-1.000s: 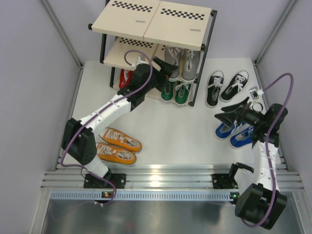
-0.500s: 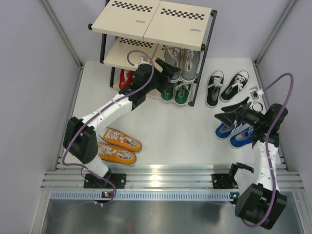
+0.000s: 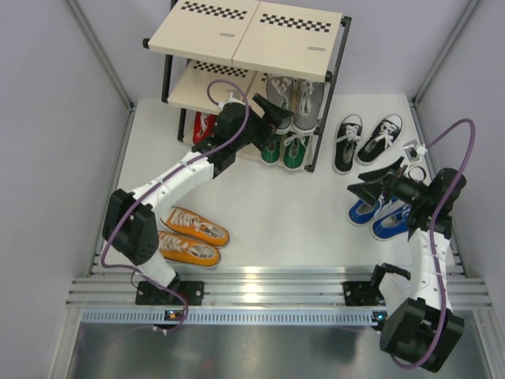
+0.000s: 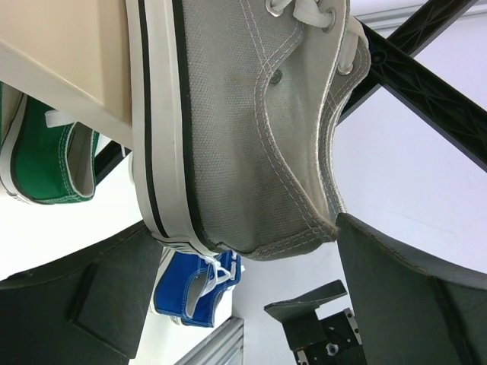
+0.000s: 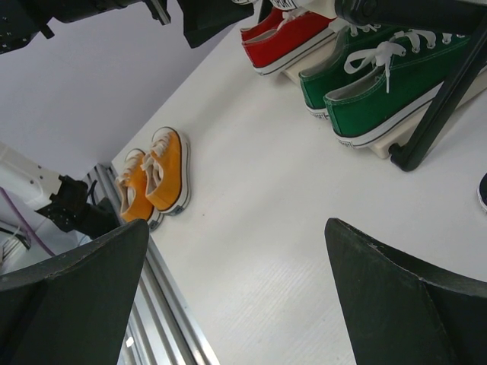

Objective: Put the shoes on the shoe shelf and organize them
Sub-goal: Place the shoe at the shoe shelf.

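Grey shoe (image 4: 251, 137) on shelf (image 3: 237, 35) middle tier, long axis running into the rack, heel out toward my left gripper (image 4: 243, 224) | fingers straddle the heel, spread wide; clamped or loose I can't tell | right gripper (image 5: 236, 236) wide open, empty, well apart

Shelf (image 3: 237, 35) is set at the back of the counter (image 3: 276, 213). Middle-tier pair (image 3: 296, 99) is stacked over bottom-tier pair (image 3: 286, 150). Right-side pair (image 3: 364, 142), front-right pair (image 3: 383, 217) and front-left pair (image 3: 189, 235) are left on the counter.
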Available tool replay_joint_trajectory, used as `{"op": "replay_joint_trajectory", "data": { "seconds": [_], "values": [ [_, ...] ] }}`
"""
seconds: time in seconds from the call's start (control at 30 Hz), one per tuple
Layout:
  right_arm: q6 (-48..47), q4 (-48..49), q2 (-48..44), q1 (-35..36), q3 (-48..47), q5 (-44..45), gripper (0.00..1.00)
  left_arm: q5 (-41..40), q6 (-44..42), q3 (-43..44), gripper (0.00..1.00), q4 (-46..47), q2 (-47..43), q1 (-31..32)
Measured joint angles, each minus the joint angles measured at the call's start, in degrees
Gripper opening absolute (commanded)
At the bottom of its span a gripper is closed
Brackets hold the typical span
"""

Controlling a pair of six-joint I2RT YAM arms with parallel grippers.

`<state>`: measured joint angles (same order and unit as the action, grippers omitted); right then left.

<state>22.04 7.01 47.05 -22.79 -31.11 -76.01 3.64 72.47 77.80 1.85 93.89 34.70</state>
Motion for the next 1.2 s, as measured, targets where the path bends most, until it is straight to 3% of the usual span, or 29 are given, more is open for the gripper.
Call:
{"op": "replay_joint_trajectory", "data": {
  "seconds": [0.43,1.2],
  "values": [
    [-1.07,0.0,-0.57,0.0,0.0,-0.24,0.99,1.92,-1.79,-0.59,0.98,-0.2,-2.23,-1.2],
    [-1.53,-0.02,-0.57,0.0,0.0,-0.26,0.99,13.51,-4.94,-1.01,0.98,-0.48,-2.25,-2.78]
  ]
}}
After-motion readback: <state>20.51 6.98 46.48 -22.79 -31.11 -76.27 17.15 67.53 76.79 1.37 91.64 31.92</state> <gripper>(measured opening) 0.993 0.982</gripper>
